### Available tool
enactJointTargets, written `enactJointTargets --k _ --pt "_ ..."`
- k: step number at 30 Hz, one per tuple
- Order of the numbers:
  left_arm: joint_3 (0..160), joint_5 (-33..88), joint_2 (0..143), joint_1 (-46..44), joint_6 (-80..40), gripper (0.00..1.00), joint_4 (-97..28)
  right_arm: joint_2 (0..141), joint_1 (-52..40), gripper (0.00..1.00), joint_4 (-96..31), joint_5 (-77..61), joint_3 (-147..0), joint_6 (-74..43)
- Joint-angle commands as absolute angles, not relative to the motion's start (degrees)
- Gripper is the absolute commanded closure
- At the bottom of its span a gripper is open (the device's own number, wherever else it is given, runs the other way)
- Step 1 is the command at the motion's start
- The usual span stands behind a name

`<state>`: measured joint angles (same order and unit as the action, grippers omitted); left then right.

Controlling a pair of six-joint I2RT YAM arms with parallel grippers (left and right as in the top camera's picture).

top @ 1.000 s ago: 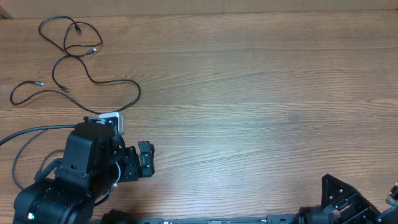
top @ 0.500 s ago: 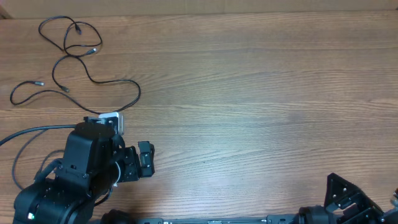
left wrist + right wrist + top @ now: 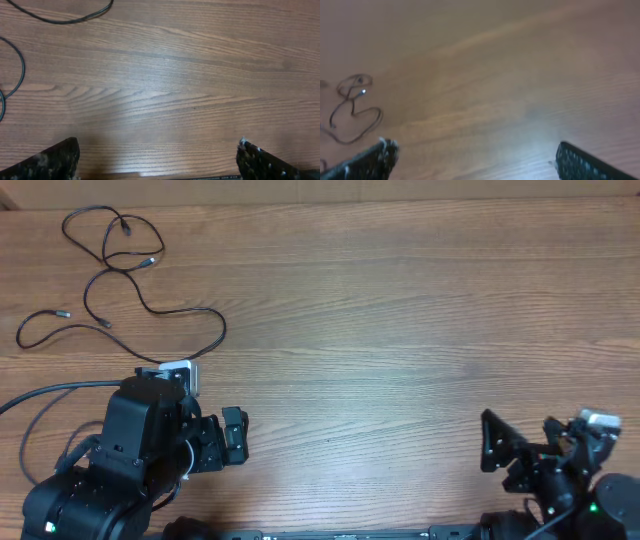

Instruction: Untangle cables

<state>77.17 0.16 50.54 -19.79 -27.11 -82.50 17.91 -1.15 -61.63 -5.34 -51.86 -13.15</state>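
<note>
I have the wooden table point(image 3: 400, 330) mostly bare, with both arms raised high at the near edge. The left gripper point(image 3: 158, 145) hangs over bare wood with its jaws wide apart and nothing between them. The right gripper point(image 3: 475, 147) is the same, well apart from the work. The cables point(image 3: 107, 268) lie in loose crossing loops at the far left corner, just beyond my left arm. I judge them light, limp and prone to slide or drag each other. I'd pinch one cord just behind its plug ends point(image 3: 150, 262), where it looks firmest.
</note>
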Motion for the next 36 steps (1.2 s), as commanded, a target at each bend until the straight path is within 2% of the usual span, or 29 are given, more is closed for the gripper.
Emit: enactJointTargets --k 1,5,12,24,30,36 --pt "77.1 -0.6 50.6 -19.9 -28.3 0.01 -82.3 14.2 -1.1 0.0 -55.4 -8.9 -45.2 -6.9" --pt "77.1 -0.6 50.6 -19.9 -28.3 0.01 -82.3 11.1 -1.1 0.0 -46.4 -9.5 -38.5 -6.7" --pt "77.1 -0.6 50.6 -19.9 -28.3 0.0 -82.3 6.1 -1.1 0.0 -32.2 -19.5 -26.4 3.2" --pt "77.1 -0.6 50.6 -19.9 -28.3 0.0 -82.3 0.2 -1.0 0.0 -15.0 -19.1 -12.7 3.1" --pt "77.1 -0.6 50.6 -19.9 -28.3 0.0 -82.3 0.2 -1.0 0.0 -12.0 -18.8 -10.1 3.0" --pt "77.1 -0.6 50.6 -19.9 -28.3 0.0 -82.3 0.2 -1.0 0.0 -10.5 -10.9 -7.8 -3.0"
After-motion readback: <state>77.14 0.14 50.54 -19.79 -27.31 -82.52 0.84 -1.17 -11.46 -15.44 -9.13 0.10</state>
